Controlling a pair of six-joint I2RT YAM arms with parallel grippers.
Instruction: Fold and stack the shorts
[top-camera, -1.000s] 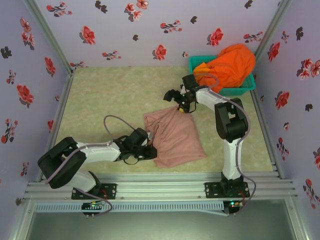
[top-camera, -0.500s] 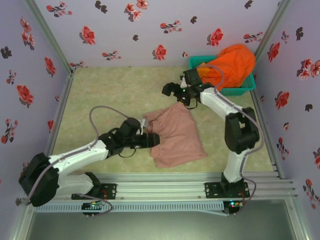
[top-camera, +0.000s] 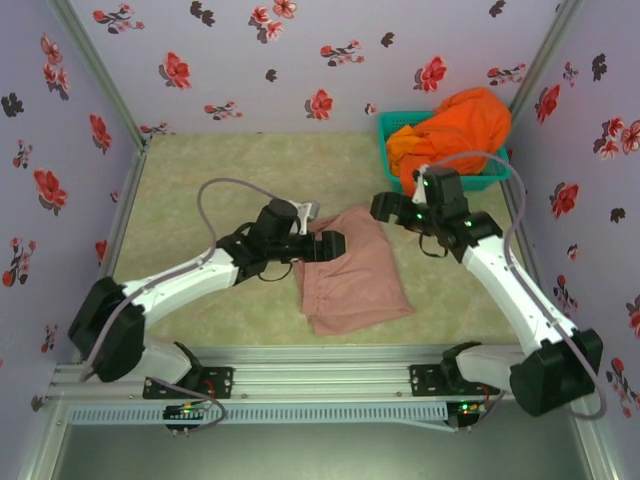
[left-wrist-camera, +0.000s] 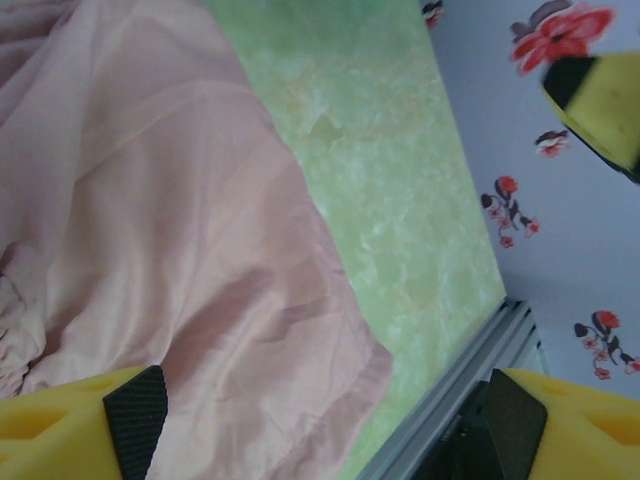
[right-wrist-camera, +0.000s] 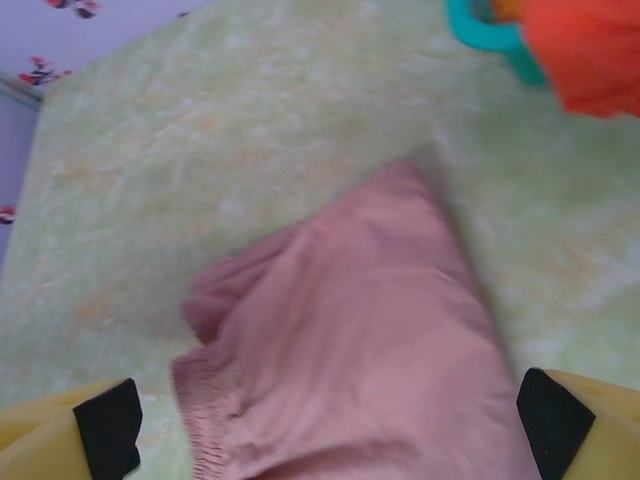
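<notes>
Left tool (top-camera: 325, 245) and right tool (top-camera: 385, 207) hung wide open, empty, over the pink-beige shorts (top-camera: 355, 280) mid-tabletop, seemingly limp, light, likely best pinched at a hem corner; orange shorts (top-camera: 455, 130) heaped in the far-right-corner teal basket (top-camera: 384, 124).

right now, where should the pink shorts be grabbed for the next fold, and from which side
Probably the far right corner of the pink shorts, from above on the basket side. They lie flat on the table, so only a thin free corner gives the jaws something to pinch; the gathered waistband looks bulkier.
</notes>
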